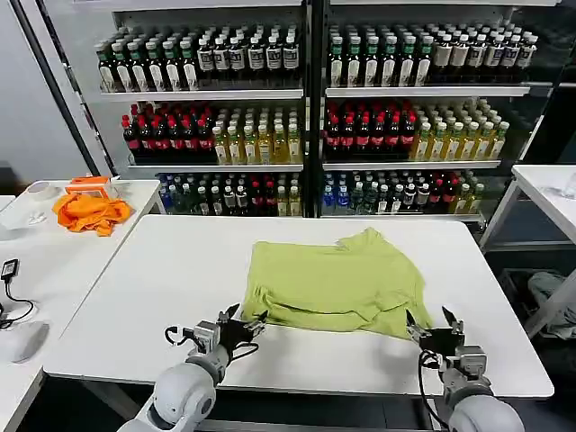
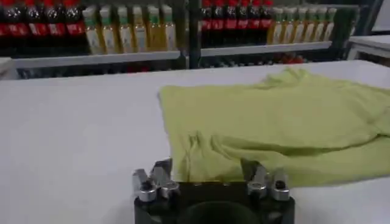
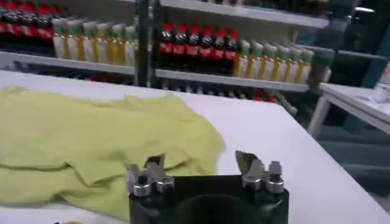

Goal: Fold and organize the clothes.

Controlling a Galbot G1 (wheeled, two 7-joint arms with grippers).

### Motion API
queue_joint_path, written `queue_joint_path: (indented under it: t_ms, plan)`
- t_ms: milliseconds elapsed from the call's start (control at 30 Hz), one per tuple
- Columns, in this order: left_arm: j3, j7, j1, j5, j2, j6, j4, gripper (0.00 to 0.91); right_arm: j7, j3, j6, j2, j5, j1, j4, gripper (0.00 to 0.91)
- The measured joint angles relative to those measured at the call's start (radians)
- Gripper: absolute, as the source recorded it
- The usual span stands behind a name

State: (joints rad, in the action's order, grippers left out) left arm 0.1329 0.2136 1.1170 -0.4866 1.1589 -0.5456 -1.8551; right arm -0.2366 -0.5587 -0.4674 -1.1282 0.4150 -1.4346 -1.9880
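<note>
The clothes are one light yellow-green T-shirt lying partly folded and rumpled on the white table; the shirt also shows in the left wrist view and the right wrist view. My left gripper is open at the shirt's near left corner, its fingers just short of the hem. My right gripper is open at the shirt's near right corner, nothing between its fingers.
A bright orange cloth lies on a side table at the left, beside a roll of tape. Shelves of bottles stand behind the table. Another white table stands at the right. A cable and adapter lie at far left.
</note>
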Motion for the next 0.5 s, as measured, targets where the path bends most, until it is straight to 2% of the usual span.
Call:
queue_joint_path:
  t_ms: [33, 67, 500]
  plan:
    - [-0.002, 0.000, -0.002, 0.000, 0.003, 0.002, 0.006, 0.030, -0.002, 0.000, -0.002, -0.002, 0.007, 0.001, 0.007, 0.121]
    - [-0.003, 0.000, -0.004, 0.000, 0.004, 0.005, 0.011, 0.020, -0.002, 0.000, -0.003, -0.004, 0.013, 0.002, 0.012, 0.000]
    - [-0.010, -0.005, -0.005, -0.005, 0.003, 0.023, 0.043, 0.010, 0.001, 0.014, -0.014, -0.016, 0.044, -0.006, 0.031, 0.000]
